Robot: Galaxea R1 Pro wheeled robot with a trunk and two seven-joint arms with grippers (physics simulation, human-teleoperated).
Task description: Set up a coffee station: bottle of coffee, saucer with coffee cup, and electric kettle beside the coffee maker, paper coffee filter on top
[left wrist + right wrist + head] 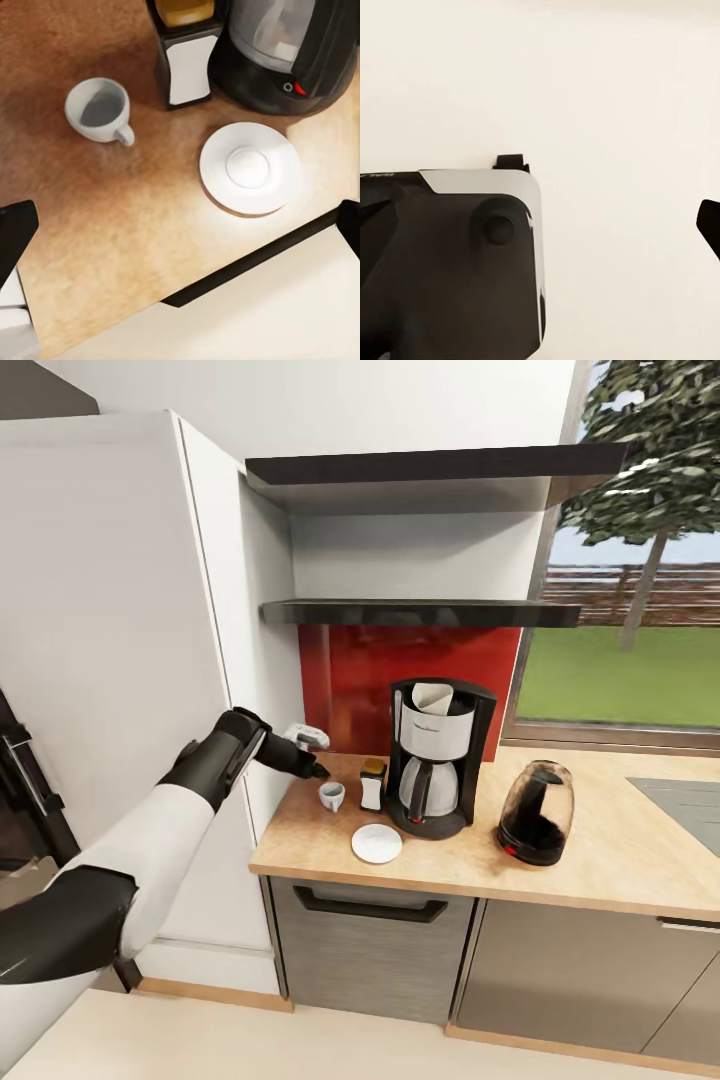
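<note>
Here one small white coffee cup (331, 794) and one round white saucer (377, 843) sit apart near the wooden desk (600, 850) edge; left jaws released, right unclear.

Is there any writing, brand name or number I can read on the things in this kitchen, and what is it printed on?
Coffee maker: a line of small dark lettering on its white front panel, likely a brand name, too blurred to read.
Bottle of coffee: its white label shows no legible text.
Robot's own body: a few tiny pale letters at its edge in the right wrist view, too small to read.
No other readable words, numbers or signs.
</note>
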